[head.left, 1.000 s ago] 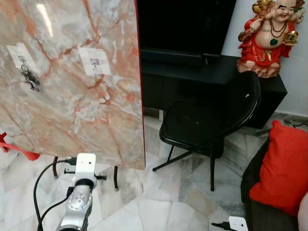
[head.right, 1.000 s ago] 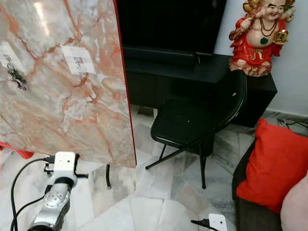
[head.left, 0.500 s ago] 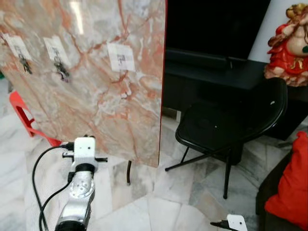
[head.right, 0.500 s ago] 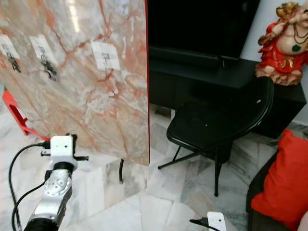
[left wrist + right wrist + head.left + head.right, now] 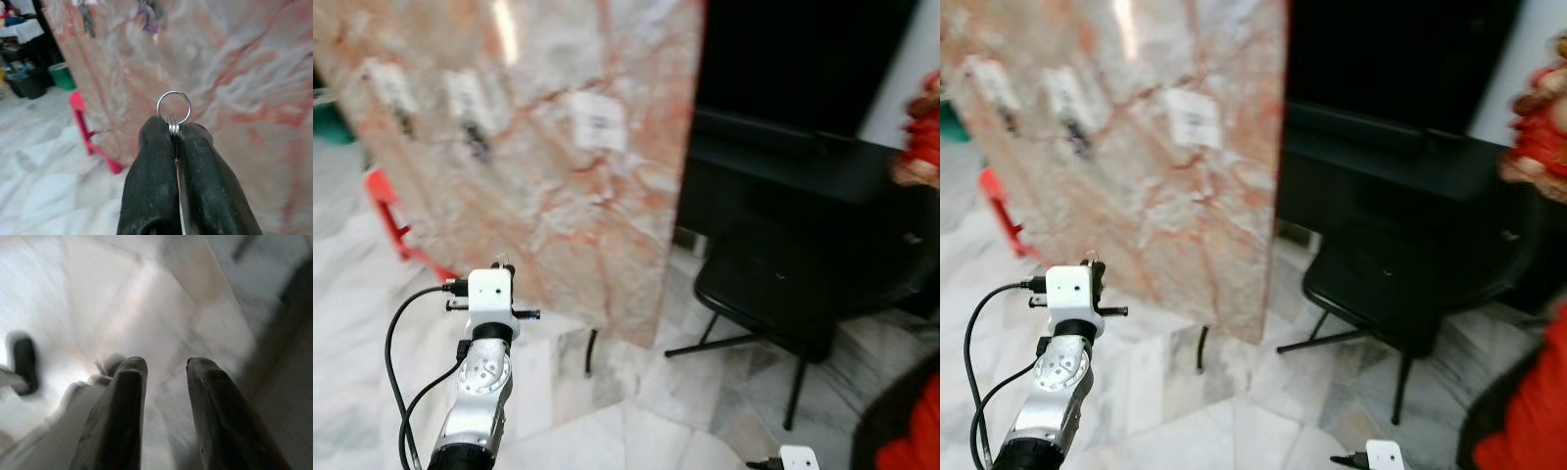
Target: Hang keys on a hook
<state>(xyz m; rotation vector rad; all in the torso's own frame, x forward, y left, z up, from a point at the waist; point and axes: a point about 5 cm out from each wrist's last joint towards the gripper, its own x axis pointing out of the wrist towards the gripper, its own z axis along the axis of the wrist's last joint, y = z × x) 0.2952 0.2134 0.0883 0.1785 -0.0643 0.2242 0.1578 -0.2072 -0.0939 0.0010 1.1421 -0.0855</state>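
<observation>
Since half a second ago your head camera has swung further to the robot's left, so the marble board now fills the middle of the eye views and the red figurine has slid almost off the right edge; the whole picture is blurred by that motion, and the things themselves have not shifted. Your left tool is raised in front of the board's lower part, its two black fingers pressed together and clamped on the key ring. You can see the silver ring standing upright just above the fingertips, its lower edge pinched between them; any keys below are hidden by the fingers. In the eye views the same ring shows as a small loop above the white camera block on the left wrist.

Beyond the ring, the board carries three white labels with hooks; the two further to the tool's left already hold dark keys, and these are well above the ring. A red stool stands on the floor beside the board.

Your right tool hangs low over the marble floor, its fingers apart with nothing between them. A black folding chair stands to the right of the board.
</observation>
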